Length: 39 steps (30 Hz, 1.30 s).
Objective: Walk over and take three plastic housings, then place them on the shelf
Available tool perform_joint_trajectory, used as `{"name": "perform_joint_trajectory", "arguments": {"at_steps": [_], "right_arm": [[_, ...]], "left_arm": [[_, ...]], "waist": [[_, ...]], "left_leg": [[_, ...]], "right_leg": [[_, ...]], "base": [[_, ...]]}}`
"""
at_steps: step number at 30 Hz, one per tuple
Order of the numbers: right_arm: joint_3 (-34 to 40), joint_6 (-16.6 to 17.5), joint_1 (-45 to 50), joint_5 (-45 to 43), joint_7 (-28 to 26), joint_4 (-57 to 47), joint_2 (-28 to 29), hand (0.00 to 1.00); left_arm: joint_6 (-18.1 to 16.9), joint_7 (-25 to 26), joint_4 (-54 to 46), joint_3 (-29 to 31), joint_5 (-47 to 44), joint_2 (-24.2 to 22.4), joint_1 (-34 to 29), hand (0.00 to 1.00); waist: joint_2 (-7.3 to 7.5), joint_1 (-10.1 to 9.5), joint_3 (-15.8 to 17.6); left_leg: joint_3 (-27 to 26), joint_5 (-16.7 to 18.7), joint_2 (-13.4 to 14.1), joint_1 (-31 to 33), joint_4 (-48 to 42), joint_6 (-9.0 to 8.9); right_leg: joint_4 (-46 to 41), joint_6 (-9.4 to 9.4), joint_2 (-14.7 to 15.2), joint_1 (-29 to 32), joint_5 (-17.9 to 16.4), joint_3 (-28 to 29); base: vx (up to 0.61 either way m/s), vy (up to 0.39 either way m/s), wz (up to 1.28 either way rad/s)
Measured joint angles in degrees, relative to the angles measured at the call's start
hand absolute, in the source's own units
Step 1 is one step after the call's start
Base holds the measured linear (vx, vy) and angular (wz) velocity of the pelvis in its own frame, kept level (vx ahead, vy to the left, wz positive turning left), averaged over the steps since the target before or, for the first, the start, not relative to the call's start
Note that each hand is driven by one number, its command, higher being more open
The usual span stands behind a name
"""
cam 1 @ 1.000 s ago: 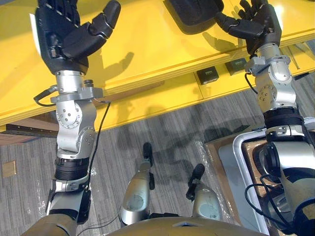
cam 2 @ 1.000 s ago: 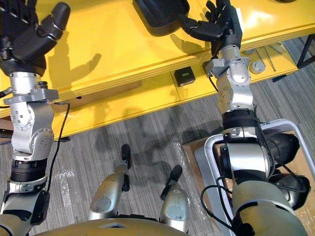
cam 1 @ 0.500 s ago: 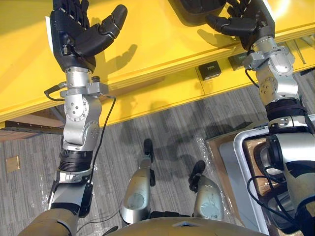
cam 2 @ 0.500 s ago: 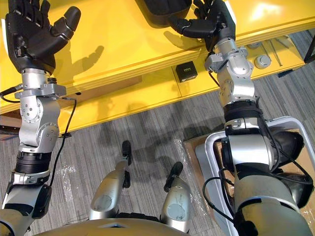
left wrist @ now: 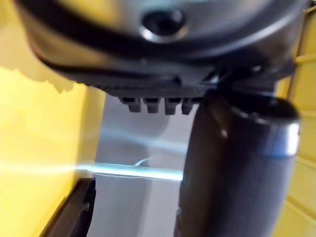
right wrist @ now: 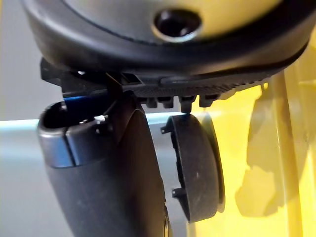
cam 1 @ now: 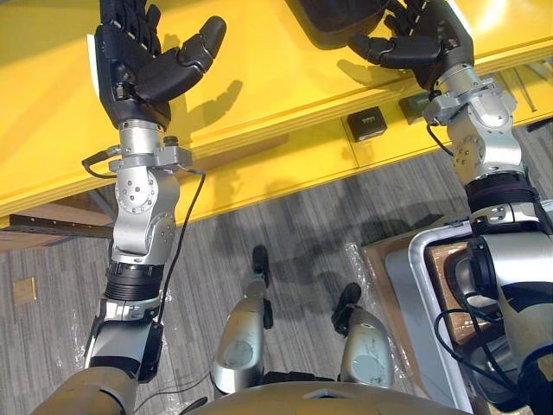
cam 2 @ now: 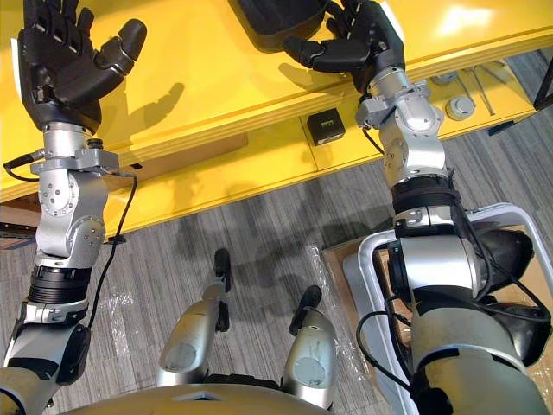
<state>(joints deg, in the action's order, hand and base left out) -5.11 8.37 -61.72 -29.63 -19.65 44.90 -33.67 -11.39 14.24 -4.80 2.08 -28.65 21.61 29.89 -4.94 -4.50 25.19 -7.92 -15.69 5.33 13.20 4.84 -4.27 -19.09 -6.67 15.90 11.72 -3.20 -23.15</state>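
Observation:
A black plastic housing [cam 1: 339, 19] lies on the yellow table top [cam 1: 259, 78] at the far edge of the picture. My right hand [cam 1: 425, 41] is open just right of it, thumb reaching along its near rim. In the right wrist view the housing [right wrist: 197, 168] stands as a dark round disc just past my thumb [right wrist: 103, 173]. My left hand [cam 1: 138, 65] is raised open over the bare yellow top at the left, holding nothing; its thumb [left wrist: 232, 168] shows close up in the left wrist view.
A lower yellow ledge [cam 1: 285, 169] carries small black boxes [cam 1: 367, 124] and a round metal part [cam 2: 460, 107]. At the lower right a white-framed cardboard box [cam 2: 367, 259] holds dark housings [cam 2: 510, 251]. Grey carpet lies in front of the table.
My right hand has slid left, and its thumb now lies closer along the black housing. The left hand has sunk a little and stays open.

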Motion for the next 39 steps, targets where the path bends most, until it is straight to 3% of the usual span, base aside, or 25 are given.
{"name": "perform_joint_trajectory", "arguments": {"at_steps": [9,30,32,35,37,39], "right_arm": [[-0.18,-0.16,-0.12,0.09,-1.65,-0.01,-0.26,1.0],[-2.45,-0.12,-0.11,2.44,-3.21,0.0,-0.59,1.0],[-2.73,-0.11,-0.11,2.53,-1.21,0.0,-0.59,1.0],[-2.03,1.35,0.24,6.62,7.07,-0.42,-0.55,1.0],[4.35,3.05,6.2,13.23,20.45,-10.42,0.7,1.0],[11.03,4.4,14.33,15.77,29.4,-23.84,4.26,1.0]], "left_arm": [[0.15,-1.15,0.15,0.0,0.0,0.0,-0.01,1.0],[0.16,-1.92,1.83,-0.04,0.0,0.0,-0.03,1.0],[0.16,-1.91,2.69,-0.16,0.0,0.0,-0.08,1.0],[0.15,-1.88,2.58,-0.41,0.0,0.0,-0.86,1.0],[0.15,-1.53,-0.11,-1.19,0.0,-0.82,-4.45,1.0],[0.14,-0.33,-4.58,-1.19,0.1,-3.06,-10.53,1.0]], "waist": [[-1.03,0.08,0.51],[-1.09,0.33,0.53],[-1.09,0.47,0.53],[-1.09,0.48,0.53],[-1.1,0.52,0.52],[-1.06,1.28,0.46]], "left_leg": [[0.1,0.0,0.14,-0.57,0.02,-0.04],[0.53,-0.29,-0.15,-1.33,0.06,-0.3],[0.63,-0.27,-0.18,-1.49,0.08,-0.31],[0.62,-0.24,-0.21,-1.63,0.07,-0.34],[0.58,-0.64,-0.44,-2.44,0.0,0.18],[0.2,-0.01,-0.84,-4.44,-0.01,0.57]], "right_leg": [[-0.93,0.2,0.04,-0.21,-0.28,0.08],[-2.87,0.26,0.77,-0.45,-1.22,-0.09],[-2.76,0.25,0.78,-0.78,-1.22,-0.17],[-2.44,0.11,0.78,-1.01,-1.13,-0.15],[-1.1,-0.37,0.66,-2.32,-0.74,-0.32],[1.18,-1.15,0.63,-5.04,-0.22,-0.34]], "base": [[-0.02,-0.06,0.0],[-0.01,-0.059,0.01],[-0.01,-0.052,0.02],[-0.01,-0.054,0.01],[0.02,-0.043,0.01],[0.09,-0.043,-0.05]]}}
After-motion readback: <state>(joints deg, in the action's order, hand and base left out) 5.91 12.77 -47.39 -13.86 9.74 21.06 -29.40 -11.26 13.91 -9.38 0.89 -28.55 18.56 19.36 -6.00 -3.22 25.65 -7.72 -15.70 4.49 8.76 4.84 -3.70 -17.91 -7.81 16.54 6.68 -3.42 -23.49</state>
